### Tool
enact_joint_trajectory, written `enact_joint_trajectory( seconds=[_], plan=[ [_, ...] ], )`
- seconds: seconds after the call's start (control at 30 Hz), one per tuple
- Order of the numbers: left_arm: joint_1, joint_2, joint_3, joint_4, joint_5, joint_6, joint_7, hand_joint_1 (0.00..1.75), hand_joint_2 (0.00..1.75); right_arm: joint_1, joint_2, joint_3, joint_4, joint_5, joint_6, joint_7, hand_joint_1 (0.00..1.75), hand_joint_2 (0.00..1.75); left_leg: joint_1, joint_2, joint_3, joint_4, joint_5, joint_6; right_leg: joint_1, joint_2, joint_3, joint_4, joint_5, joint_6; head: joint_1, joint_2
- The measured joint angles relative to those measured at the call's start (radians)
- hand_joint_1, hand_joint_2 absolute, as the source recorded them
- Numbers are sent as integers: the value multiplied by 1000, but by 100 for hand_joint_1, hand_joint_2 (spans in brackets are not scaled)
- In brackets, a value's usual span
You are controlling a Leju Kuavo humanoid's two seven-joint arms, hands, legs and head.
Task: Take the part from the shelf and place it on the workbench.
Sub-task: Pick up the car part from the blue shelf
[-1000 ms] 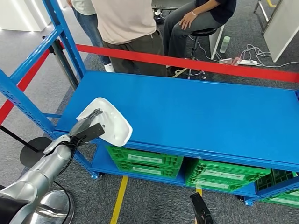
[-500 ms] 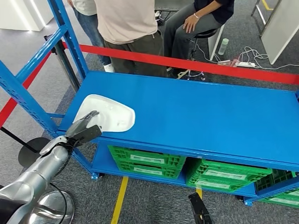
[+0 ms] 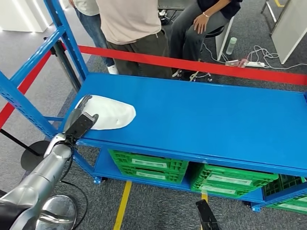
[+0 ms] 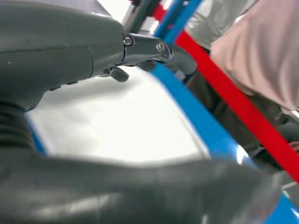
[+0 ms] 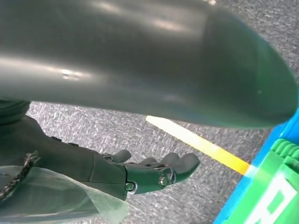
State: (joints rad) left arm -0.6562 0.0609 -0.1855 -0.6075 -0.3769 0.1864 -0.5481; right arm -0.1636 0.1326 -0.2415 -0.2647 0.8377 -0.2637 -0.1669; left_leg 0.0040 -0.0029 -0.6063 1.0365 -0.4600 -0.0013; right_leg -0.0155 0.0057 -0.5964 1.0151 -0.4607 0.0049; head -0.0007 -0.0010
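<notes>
White part [image 3: 110, 112] lies flat on the blue desk [image 3: 203, 120], at the desk's left front corner, just inside the front edge. In the left wrist view the part [image 4: 116, 123] is the big white surface right under the fingers.

Left robot hand [image 3: 80, 122] is at the part's left end, arm coming in over the desk's front corner. Fingers are laid over the part's edge; the dark thumb sits at its near side. From the head view it looks like a grasp on the part, but the contact itself is partly hidden. Left wrist view: fingers [image 4: 155, 49] stretch out above the white surface, thumb blurred in the foreground, so whether they clamp or just rest cannot be settled there.

Right robot hand [image 5: 155, 172] hangs low beside the desk, over grey carpet with a yellow floor line [image 5: 204, 147] running past. Fingers lightly curled and apart, nothing in them: released. Its tip [image 3: 206, 216] pokes into the head view below the desk's front edge.

Under the desk: green crates [image 3: 148, 165] on the lower blue shelf. Behind the desk: a red barrier tape [image 3: 203, 66] runs along the far side, a standing person [image 3: 132, 28] in a light top right behind it, a seated person [image 3: 203, 19] on a stool further right. Blue upright post [image 3: 67, 40] stands at the desk's far left corner.
</notes>
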Motion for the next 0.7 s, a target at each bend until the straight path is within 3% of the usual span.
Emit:
enact_joint_trajectory(
  seconds=[0.03,0.13,0.17,0.2,0.27,0.33,0.37,0.5,0.57,0.63,0.67,0.7],
  plan=[
    [-3,0,7,-11,0,-1,0,0,175,-1,0,1,0,0,0,0,0,0,1,0,-14,33,-21,-5,-2,0,1,-2,1,-5,-2,0],
    [-10,3,24,-32,1,-6,3,0,175,-3,0,4,0,0,1,0,0,0,3,1,-95,207,-98,-14,-3,0,2,-1,0,-11,-7,0],
    [-10,3,27,-37,2,-8,4,0,175,-2,0,6,0,-1,1,0,0,0,3,1,-114,243,-103,-14,-2,0,2,-1,0,-12,-7,0],
    [-9,3,29,-41,2,-9,4,0,175,-2,0,7,0,-1,1,0,0,0,3,1,-117,245,-90,-12,-2,0,3,-1,-1,-12,-7,0],
    [-10,3,35,-50,1,-9,4,0,175,-3,0,10,0,-1,2,0,0,0,2,1,-77,150,-20,-2,0,1,6,-1,-1,-12,-7,0],
    [-17,4,41,-59,1,-9,3,0,175,-5,0,13,0,-1,2,0,0,0,-3,1,-25,35,26,10,4,1,6,0,-3,-8,-6,0],
    [-20,4,43,-62,0,-9,3,0,175,-5,0,14,0,-1,3,0,0,0,-6,0,-11,2,31,14,5,1,4,0,-3,-4,-5,0],
    [-28,4,43,-72,-13,-9,2,0,175,-7,0,17,0,-1,4,0,0,0,-4,0,-4,-24,29,25,4,-2,-9,9,-14,15,-5,0],
    [-35,4,43,-77,-18,-13,2,0,175,-9,0,17,0,-1,4,0,0,0,0,2,-1,-31,33,32,4,-2,-49,89,-61,23,-1,0],
    [-38,4,43,-78,-20,-16,3,0,175,-8,0,17,0,-1,5,1,0,0,-1,2,-2,-30,32,35,3,-3,-113,224,-119,27,2,0],
    [-38,4,43,-78,-20,-17,3,0,175,-6,0,17,0,-1,5,2,0,0,-1,2,-2,-30,32,35,3,-3,-136,270,-130,29,2,0],
    [-38,3,43,-78,-20,-18,4,0,175,-5,0,17,0,-1,5,2,0,0,-1,2,-2,-30,32,35,3,-3,-142,280,-122,29,3,0]
  ],
)
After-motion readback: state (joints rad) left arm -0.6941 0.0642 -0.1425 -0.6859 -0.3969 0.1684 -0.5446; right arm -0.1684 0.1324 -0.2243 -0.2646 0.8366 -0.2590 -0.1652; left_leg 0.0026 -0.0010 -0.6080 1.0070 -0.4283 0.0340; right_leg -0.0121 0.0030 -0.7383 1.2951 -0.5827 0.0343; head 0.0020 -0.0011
